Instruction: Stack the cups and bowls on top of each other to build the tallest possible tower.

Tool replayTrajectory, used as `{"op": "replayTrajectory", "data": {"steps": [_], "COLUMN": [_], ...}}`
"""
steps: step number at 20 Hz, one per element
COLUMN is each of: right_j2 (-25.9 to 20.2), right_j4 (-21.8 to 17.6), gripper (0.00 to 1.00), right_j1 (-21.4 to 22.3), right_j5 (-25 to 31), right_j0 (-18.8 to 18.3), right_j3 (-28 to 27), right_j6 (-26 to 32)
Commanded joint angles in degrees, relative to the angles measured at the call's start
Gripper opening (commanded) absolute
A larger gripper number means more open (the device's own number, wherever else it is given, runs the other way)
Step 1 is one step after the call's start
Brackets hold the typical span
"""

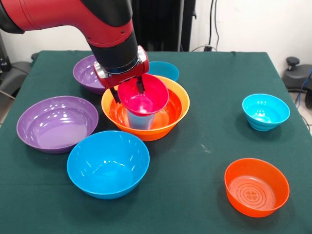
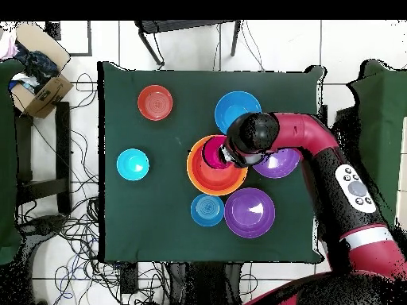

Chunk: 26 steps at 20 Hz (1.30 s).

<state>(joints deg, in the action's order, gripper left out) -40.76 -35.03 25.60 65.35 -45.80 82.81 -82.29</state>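
From the front, a purple bowl (image 1: 57, 123) sat at the left of the table (image 1: 204, 141), with a second purple bowl (image 1: 88, 73) behind it, partly hidden by the arm (image 1: 92, 22). A big blue bowl (image 1: 108, 163) stood just in front of the orange bowl (image 1: 165, 124). In that orange bowl stood the light blue cup (image 1: 140, 120), upright by the look of it, with the magenta bowl (image 1: 145, 95) tilted on top. The open gripper (image 1: 128, 92) straddled the magenta bowl's rim, one finger inside and one outside. A cyan bowl (image 1: 164, 70) peeked out behind the orange one. To the right, well apart, sat a small cyan bowl (image 1: 265, 111) and a red-orange bowl (image 1: 256, 186).

The table wore a dark green cloth. Overhead, cables (image 2: 71, 230) sprawled over the pale floor, and a cardboard box (image 2: 36, 83) sat beside the table.
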Motion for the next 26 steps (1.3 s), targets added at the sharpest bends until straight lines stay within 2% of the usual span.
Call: {"op": "replayTrajectory", "data": {"steps": [1,7,26], "right_j2": [-1.3,-1.1,2.5], "right_j4": [-3.0,-3.0,-8.1], "gripper": [1.0,1.0,1.0], "right_j1": [-1.1,-0.8,1.5], "right_j5": [-2.2,-2.0,0.9], "right_j0": [0.7,0.7,1.6], "right_j3": [1.2,1.3,0.1], "right_j6": [13.8,13.3,13.2]}}
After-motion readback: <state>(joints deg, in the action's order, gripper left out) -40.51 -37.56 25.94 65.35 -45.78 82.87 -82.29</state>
